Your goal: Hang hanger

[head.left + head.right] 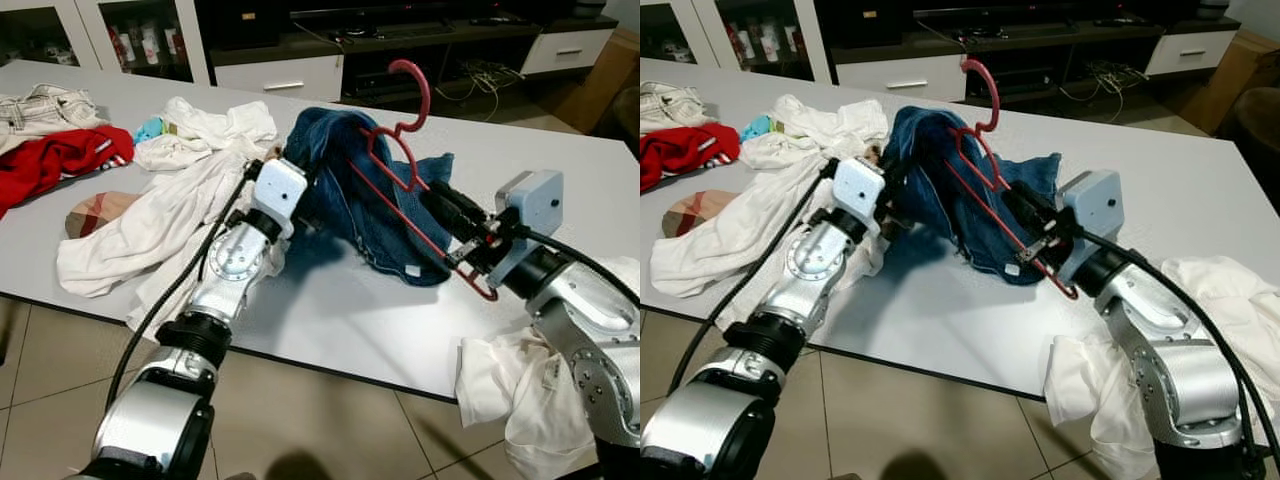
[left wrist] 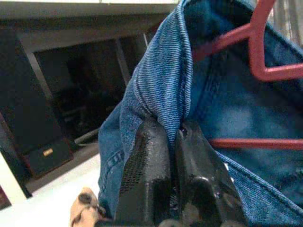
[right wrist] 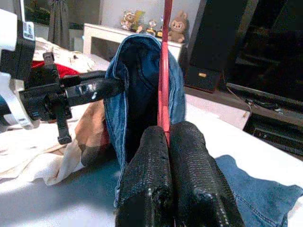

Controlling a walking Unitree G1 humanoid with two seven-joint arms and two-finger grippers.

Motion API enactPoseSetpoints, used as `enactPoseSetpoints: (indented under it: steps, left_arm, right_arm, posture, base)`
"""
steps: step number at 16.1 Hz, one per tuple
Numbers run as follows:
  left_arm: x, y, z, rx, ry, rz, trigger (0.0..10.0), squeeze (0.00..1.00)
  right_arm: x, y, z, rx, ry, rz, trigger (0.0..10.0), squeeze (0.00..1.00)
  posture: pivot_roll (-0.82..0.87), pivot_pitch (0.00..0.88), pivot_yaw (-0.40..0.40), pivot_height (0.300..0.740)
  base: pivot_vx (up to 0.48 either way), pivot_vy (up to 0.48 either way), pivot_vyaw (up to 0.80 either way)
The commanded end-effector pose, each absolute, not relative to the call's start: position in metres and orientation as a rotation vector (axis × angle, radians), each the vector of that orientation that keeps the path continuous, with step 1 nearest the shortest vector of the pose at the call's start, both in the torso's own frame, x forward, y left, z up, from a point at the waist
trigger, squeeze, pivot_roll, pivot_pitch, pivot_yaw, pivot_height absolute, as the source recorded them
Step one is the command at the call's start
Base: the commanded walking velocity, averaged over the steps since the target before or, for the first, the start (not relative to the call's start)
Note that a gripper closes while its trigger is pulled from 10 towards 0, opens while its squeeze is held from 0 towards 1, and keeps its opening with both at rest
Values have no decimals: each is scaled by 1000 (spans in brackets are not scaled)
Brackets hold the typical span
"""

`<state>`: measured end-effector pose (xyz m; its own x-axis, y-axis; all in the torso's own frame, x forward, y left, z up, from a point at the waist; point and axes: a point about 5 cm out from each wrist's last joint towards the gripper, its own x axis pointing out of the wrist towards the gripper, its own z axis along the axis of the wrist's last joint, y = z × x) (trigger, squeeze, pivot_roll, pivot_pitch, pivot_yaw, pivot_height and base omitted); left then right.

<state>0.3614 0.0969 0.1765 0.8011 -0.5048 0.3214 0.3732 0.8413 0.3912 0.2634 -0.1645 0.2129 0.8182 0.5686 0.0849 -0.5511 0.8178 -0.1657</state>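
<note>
Silver jointed arms, white wrist camera boxes, black cables, textured black fingers (image 3: 147, 189)

One red hanger (image 1: 404, 160), one blue jeans (image 1: 345, 190), one red garment (image 1: 55, 160).

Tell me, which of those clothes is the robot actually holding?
The blue jeans: the left gripper pinches their edge, and the right gripper holds the red hanger inside them. The white and red clothes lie untouched.

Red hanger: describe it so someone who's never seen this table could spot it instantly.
On the grey table strewn with clothes, look at the blue denim garment lifted between the two arms. The red hanger is threaded into it, hook up, with the right gripper shut on its upper bar. It is the one rigid red frame; the other red item is cloth.
</note>
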Motion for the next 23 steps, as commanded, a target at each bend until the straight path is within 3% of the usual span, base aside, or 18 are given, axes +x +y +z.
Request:
enactPoseSetpoints:
  steps: [1, 5, 9, 10, 11, 12, 13, 14, 17, 18, 20, 21, 23]
  left_arm:
    - [359, 88, 212, 337, -608, -525, 0, 0]
    - [348, 71, 232, 400, -751, -638, 0, 0]
    - [346, 64, 233, 463, -769, -670, 0, 0]
    - [348, 66, 231, 464, -742, -655, 8353, 0]
    - [351, 68, 228, 464, -716, -643, 8353, 0]
    - [356, 75, 222, 459, -658, -616, 10000, 0]
    - [358, 83, 216, 460, -617, -596, 10000, 0]
    - [357, 86, 215, 439, -618, -592, 10000, 1000]
    - [359, 90, 216, 448, -614, -567, 10000, 1000]
    - [361, 91, 217, 447, -600, -556, 10000, 0]
    - [360, 92, 222, 430, -622, -554, 10000, 0]
    - [358, 96, 227, 450, -669, -537, 10000, 1000]
    - [352, 95, 224, 494, -688, -597, 10000, 1000]
  right_arm:
    - [263, -164, 213, -196, -143, 604, 10000, 0]
    - [267, -155, 212, -204, -159, 607, 10000, 0]
    - [271, -150, 214, -186, -188, 591, 10000, 0]
    - [272, -151, 215, -187, -189, 585, 10000, 0]
    - [272, -153, 215, -188, -189, 580, 10000, 0]
    - [272, -158, 215, -186, -186, 563, 10000, 0]
    - [272, -162, 215, -188, -183, 551, 10000, 0]
    - [272, -163, 214, -189, -181, 548, 10000, 0]
    - [272, -164, 213, -187, -179, 545, 10000, 0]
    - [272, -164, 213, -181, -180, 544, 10000, 0]
    - [273, -164, 214, -172, -183, 539, 10000, 0]
    - [274, -165, 214, -166, -185, 528, 10000, 0]
    - [276, -165, 213, -159, -185, 514, 10000, 0]
  posture:
    - [-88, 0, -18, 740]
    - [-86, 0, -17, 740]
    - [-82, 0, -15, 740]
    - [-82, 0, -15, 740]
    - [-82, 0, -15, 740]
    - [-82, 0, -15, 740]
    - [-87, 0, -14, 740]
    - [-88, 0, -15, 740]
    - [-88, 0, -15, 740]
    - [-80, 0, -22, 740]
    - [-80, 0, -22, 740]
    - [-80, 0, -22, 740]
    - [-76, 0, -20, 740]
  base:
    - [0, 0, 0]
    - [0, 0, 0]
    - [0, 0, 0]
    - [0, 0, 0]
    - [0, 0, 0]
    - [0, 0, 0]
    - [0, 0, 0]
    - [0, 0, 0]
    - [0, 0, 0]
    - [0, 0, 0]
    - [0, 0, 0]
    - [0, 0, 0]
    - [0, 0, 0]
